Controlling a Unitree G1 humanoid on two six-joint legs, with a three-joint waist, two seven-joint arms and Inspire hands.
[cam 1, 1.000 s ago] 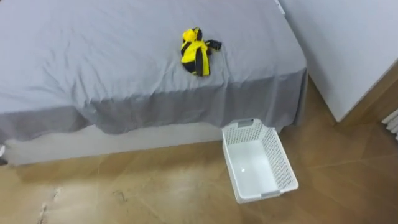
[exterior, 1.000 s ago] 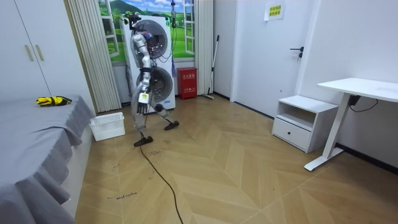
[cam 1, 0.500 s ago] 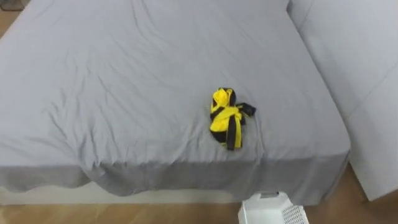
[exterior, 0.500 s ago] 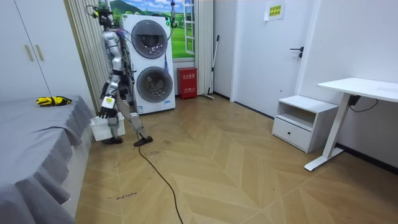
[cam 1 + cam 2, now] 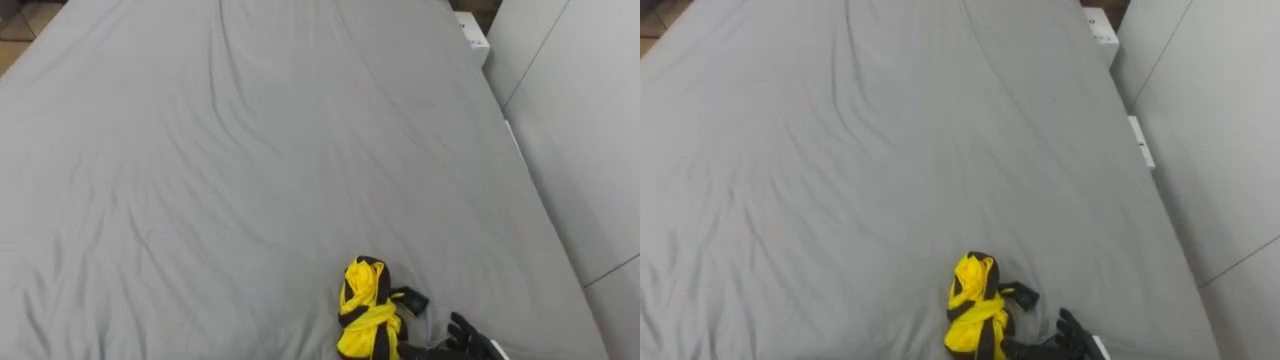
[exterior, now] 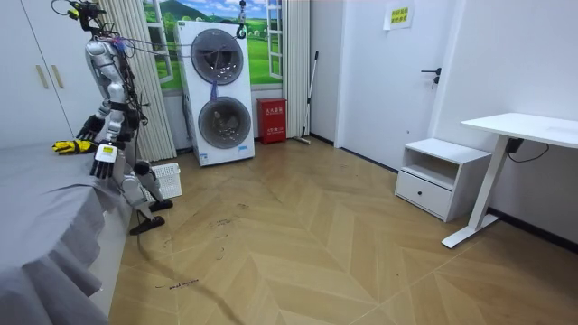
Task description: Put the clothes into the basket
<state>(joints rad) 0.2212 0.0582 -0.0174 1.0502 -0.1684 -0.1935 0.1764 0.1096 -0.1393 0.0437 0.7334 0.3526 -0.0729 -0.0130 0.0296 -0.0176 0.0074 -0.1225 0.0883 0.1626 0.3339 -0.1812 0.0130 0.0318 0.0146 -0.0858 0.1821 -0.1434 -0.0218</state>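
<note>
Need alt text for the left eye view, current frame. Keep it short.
A crumpled yellow and black garment lies near the bottom edge of a wide grey bedsheet. The robot's dark right hand is at the lower right, fingers open, close beside the garment. A pale upright surface runs along the bed's right side.

Crumpled yellow-and-black clothes lie on the grey bed; white basket stands beside it.
</note>
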